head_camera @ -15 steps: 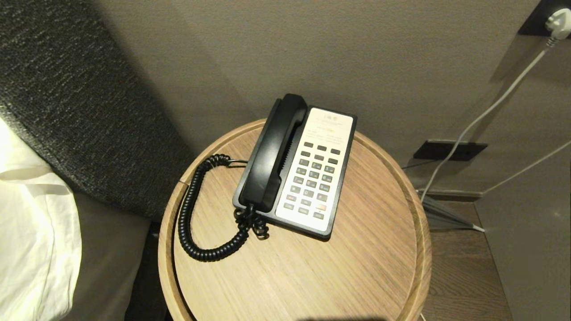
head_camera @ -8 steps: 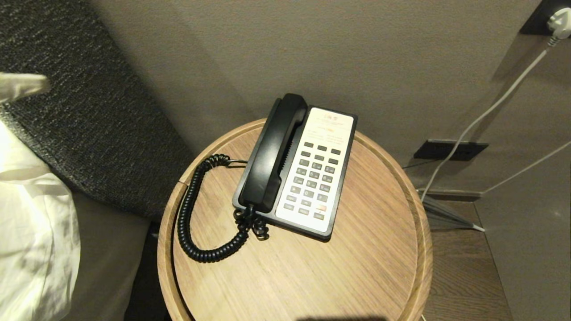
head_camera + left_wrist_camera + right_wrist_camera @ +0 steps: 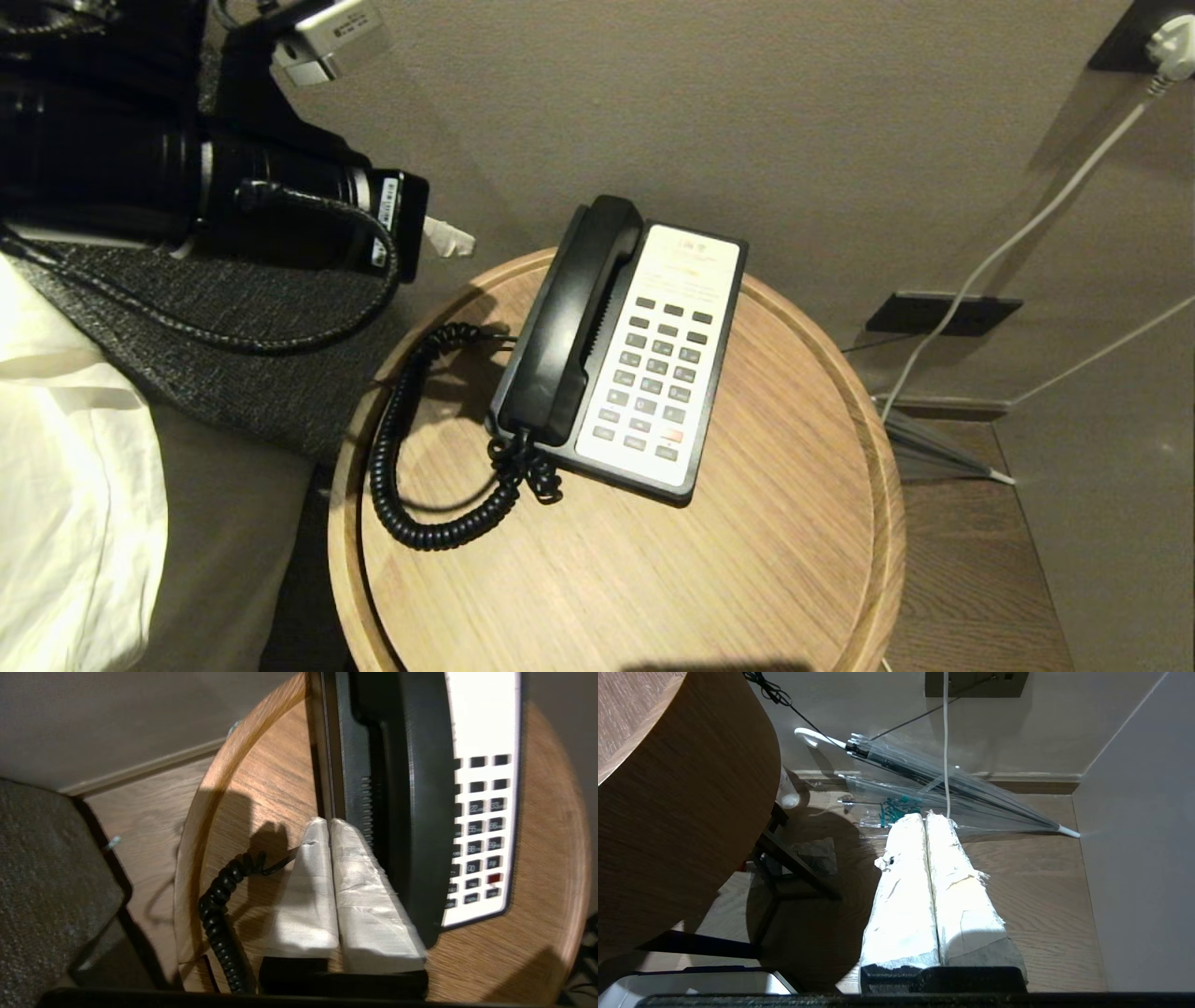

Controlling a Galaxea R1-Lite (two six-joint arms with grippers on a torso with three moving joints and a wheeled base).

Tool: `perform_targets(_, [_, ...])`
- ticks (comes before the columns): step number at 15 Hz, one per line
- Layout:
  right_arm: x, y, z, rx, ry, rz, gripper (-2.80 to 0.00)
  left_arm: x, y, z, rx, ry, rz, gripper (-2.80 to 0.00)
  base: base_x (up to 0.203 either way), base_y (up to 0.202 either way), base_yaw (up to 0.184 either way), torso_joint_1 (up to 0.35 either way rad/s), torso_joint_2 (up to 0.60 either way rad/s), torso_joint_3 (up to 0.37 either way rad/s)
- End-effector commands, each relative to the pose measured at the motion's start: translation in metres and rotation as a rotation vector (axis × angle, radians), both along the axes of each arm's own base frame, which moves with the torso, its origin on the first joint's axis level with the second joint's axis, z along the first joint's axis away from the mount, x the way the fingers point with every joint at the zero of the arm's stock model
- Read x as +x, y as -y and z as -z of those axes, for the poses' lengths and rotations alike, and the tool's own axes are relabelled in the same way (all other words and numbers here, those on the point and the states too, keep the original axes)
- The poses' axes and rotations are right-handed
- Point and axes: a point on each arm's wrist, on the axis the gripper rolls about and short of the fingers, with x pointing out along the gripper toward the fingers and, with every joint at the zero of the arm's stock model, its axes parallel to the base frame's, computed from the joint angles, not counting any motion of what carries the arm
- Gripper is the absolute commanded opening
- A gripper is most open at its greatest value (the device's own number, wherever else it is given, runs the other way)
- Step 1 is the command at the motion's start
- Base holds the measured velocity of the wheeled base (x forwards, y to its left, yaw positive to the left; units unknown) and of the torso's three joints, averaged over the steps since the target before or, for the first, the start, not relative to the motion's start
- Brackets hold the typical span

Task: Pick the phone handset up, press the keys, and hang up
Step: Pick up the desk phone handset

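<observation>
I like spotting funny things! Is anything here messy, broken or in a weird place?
On the floor by the wall, a clear umbrella lies on its side beside the round table. The phone handset sits neatly in its cradle; nothing looks broken or spilled.

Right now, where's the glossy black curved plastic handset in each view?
Head view: handset cradled on the phone base's left side, mid-table.
Left wrist view: handset beside the keypad, just past the shut left gripper.
Right wrist view: not in it; it shows floor, an umbrella and the shut right gripper.
Shared landmark: round wooden table.
</observation>
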Motion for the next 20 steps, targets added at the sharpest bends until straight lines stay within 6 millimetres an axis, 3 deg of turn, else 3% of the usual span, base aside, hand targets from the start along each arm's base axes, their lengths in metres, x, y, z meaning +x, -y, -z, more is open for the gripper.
perform_targets(1, [0.001,0.0,0.006,0.001,-0.019,-0.001,-2.8,0.005,0.011,0.007,0.029,-0.015,0.002,0.0,0.0,0.0,0.0,0.0,0.0,0.0])
perform_targets(4, [0.001,0.0,0.005,-0.001,-0.019,-0.001,-2.8,-0.006,0.028,0.01,0.059,-0.01,0.039,0.0,0.0,0.0,0.0,0.0,0.0,0.0])
perform_targets(8, [0.001,0.0,0.006,0.001,-0.019,-0.001,-2.8,-0.006,0.054,0.018,0.18,0.048,0.012,0.0,0.0,0.0,0.0,0.0,0.0,0.0])
perform_targets(20, [0.001,0.0,0.006,0.0,-0.02,-0.001,-2.8,-0.003,0.08,0.025,0.257,0.074,-0.011,0.0,0.0,0.0,0.0,0.0,0.0,0.0])
